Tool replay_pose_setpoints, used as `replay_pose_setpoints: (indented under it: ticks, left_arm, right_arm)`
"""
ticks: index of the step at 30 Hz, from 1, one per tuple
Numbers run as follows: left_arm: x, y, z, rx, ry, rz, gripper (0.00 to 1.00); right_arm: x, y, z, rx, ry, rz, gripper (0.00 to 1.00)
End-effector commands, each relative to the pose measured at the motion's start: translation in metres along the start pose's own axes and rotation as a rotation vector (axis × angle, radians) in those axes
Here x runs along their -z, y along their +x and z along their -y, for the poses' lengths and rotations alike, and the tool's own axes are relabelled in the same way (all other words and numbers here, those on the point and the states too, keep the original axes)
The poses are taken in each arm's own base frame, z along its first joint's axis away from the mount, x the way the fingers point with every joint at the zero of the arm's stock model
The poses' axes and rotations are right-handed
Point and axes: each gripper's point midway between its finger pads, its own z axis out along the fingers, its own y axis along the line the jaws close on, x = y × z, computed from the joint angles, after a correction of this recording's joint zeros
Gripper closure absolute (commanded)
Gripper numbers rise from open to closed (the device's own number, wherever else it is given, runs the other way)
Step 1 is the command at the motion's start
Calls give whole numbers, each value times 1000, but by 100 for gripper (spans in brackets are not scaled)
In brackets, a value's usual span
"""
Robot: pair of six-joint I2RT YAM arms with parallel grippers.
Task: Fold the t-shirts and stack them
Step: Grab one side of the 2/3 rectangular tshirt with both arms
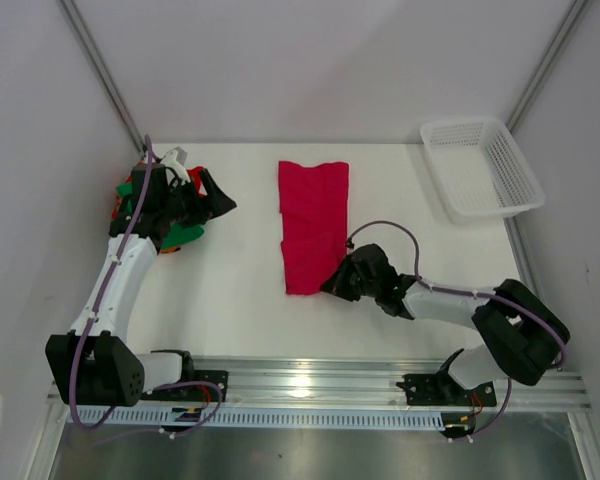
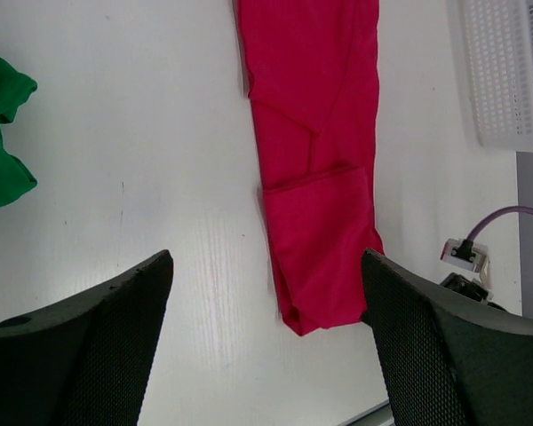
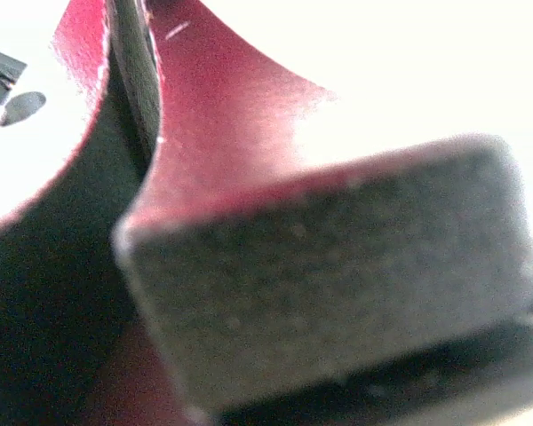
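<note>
A crimson-red t-shirt [image 1: 312, 215] [image 2: 315, 133] lies folded into a long narrow strip in the middle of the white table. My right gripper [image 1: 332, 284] [image 3: 129, 231] sits low at the strip's near right corner, shut on the red cloth [image 3: 213, 115], which runs up between its fingers. A grey finger pad [image 3: 329, 266] fills most of the right wrist view. My left gripper [image 1: 212, 200] [image 2: 266, 259] hovers open at the far left with nothing between its fingers. Beneath that arm lies a green t-shirt [image 1: 185, 236] [image 2: 0, 151] in a small heap with orange and red cloth [image 1: 125, 195].
A white plastic mesh basket [image 1: 480, 165] [image 2: 506, 71] stands at the far right corner of the table. The right arm's purple cable [image 1: 390, 228] loops above the table beside the strip. Grey walls close in both sides.
</note>
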Motion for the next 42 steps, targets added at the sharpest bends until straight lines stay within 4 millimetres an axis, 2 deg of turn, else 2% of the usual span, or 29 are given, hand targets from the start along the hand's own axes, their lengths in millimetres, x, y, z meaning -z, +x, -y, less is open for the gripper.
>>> replay_pose_setpoints:
  ticks: [1, 6, 10, 19, 21, 22, 23, 24, 25, 26, 27, 29, 31, 32, 34, 35, 36, 42]
  left_arm:
    - [5, -16, 15, -30, 53, 44, 12]
    - [-1, -21, 19, -18, 71, 31, 12]
    - [-4, -24, 22, -10, 90, 23, 12]
    - [-4, -30, 29, -18, 118, 22, 12]
    - [-4, -25, 34, 12, 142, -8, 13]
    - [-7, -17, 35, 39, 149, -42, 14]
    - [-10, -1, 35, 93, 156, -95, 14]
    - [-9, 13, 44, 121, 202, -148, 15]
    - [-9, 78, 56, 170, 252, -293, 15]
    - [-9, 79, 56, 170, 252, -294, 15]
    - [-11, 107, 56, 204, 256, -359, 15]
    - [-2, 121, 67, 227, 286, -376, 15]
    - [1, 152, 68, 286, 290, -413, 14]
    - [10, 151, 74, 283, 315, -378, 14]
    - [9, 176, 65, 347, 283, -381, 14]
    - [15, 175, 68, 350, 305, -349, 14]
    - [13, 191, 58, 386, 272, -358, 14]
    - [25, 203, 45, 401, 228, -272, 13]
  right_arm:
    - [22, 11, -7, 59, 16, -23, 100]
    - [40, 29, -3, 60, 40, -59, 100]
    - [51, 44, 9, 59, 88, -88, 100]
    - [60, 54, 14, 43, 123, -108, 100]
    - [61, 54, 16, 48, 132, -111, 100]
    - [60, 54, 17, 44, 134, -111, 100]
    - [58, 54, 16, 44, 129, -110, 100]
    - [56, 55, 17, 44, 135, -117, 100]
    - [49, 55, 15, 43, 134, -124, 100]
    - [49, 55, 15, 43, 134, -124, 100]
    - [47, 57, 16, 42, 137, -133, 100]
    - [44, 58, 13, 37, 127, -138, 100]
    - [40, 59, 12, 33, 126, -145, 100]
    - [39, 59, 11, 31, 124, -146, 100]
    - [36, 61, 10, 32, 122, -153, 100]
    - [35, 61, 10, 34, 122, -157, 100]
    - [34, 62, 8, 35, 118, -161, 100]
    - [29, 66, 8, 44, 113, -188, 100]
